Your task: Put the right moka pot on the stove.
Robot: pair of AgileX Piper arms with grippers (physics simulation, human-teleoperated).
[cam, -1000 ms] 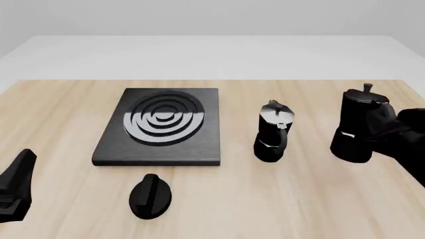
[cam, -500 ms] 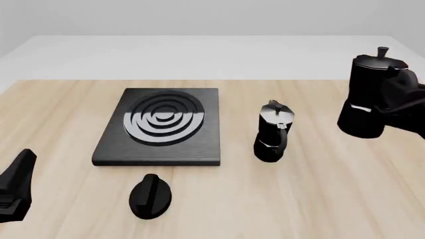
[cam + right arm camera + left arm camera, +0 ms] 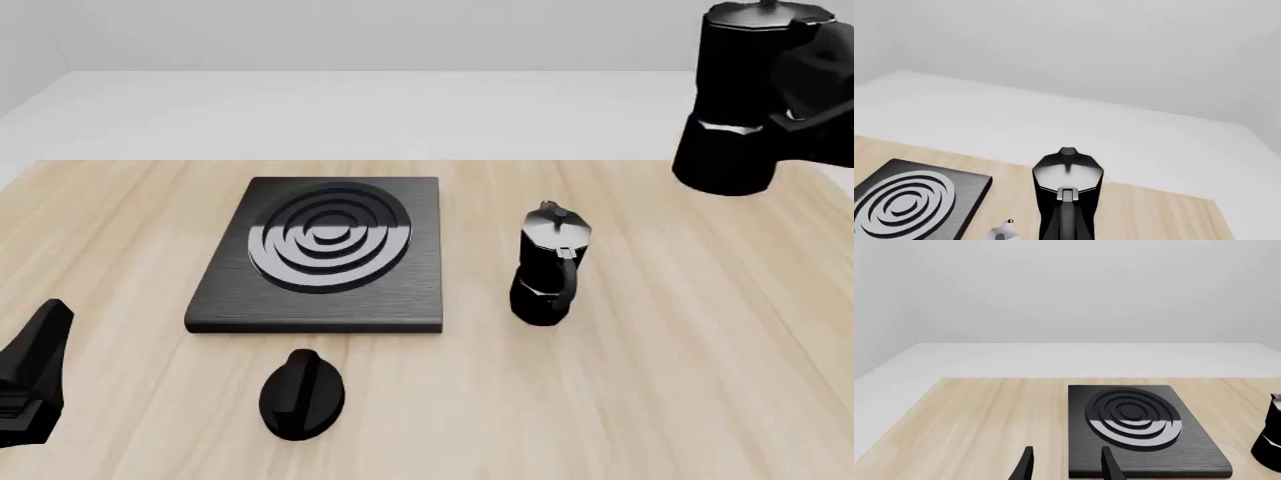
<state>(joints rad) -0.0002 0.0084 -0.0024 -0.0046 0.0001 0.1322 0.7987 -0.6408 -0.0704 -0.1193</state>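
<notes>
Front view: my right gripper (image 3: 814, 85) clamps the right pot (image 3: 738, 95) by its handle, lifted clear at upper right — pickup done. Carrying it left to the stove (image 3: 324, 255) remains; left gripper (image 3: 1064, 465) sits open.

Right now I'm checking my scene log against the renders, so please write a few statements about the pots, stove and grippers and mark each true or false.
1. The right moka pot is lifted clear of the table. True.
2. The second moka pot sits on the stove. False: it stands on the wood to the right of the stove.
3. The left gripper is shut on the knob. False: its fingers are spread and hold nothing.
4. Nothing rests on the stove's burner rings. True.
5. The right gripper holds the raised pot. True: it grips the handle side.
</notes>
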